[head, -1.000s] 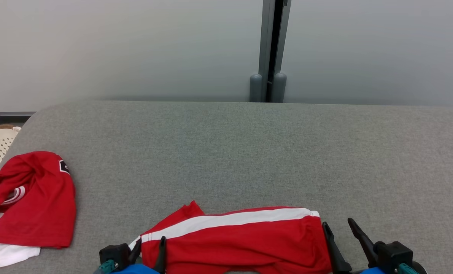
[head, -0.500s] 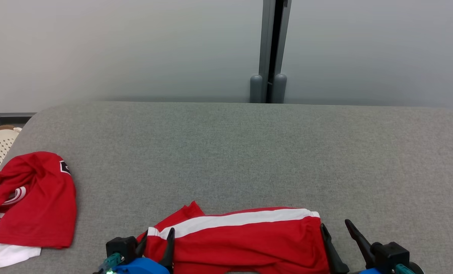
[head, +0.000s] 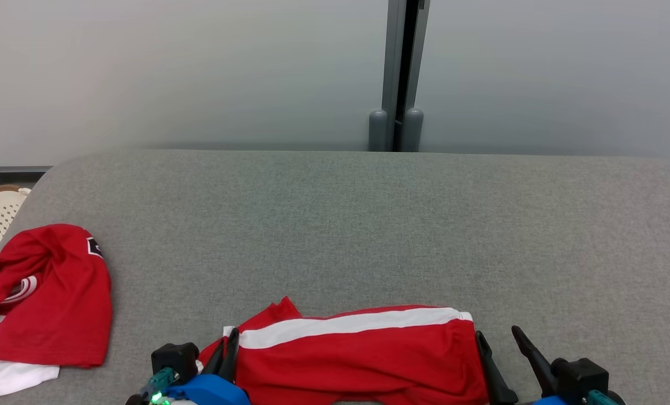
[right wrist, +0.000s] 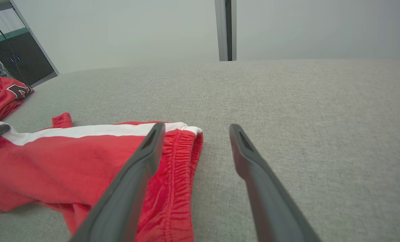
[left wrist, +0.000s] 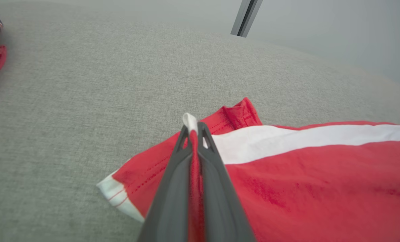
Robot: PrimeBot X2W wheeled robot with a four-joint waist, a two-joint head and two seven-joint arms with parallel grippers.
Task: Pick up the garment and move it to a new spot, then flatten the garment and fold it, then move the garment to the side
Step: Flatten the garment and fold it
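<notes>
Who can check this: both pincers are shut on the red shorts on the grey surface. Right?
No: the left pincer is shut on the red shorts, but the right pincer stands open, as the right wrist view shows.

The red white-striped cloth garment (head: 368, 360) looks soft and matt; the grey woven fabric surface (head: 368, 225) is coarse; the dark plastic fingers (right wrist: 258, 181) are smooth.
</notes>
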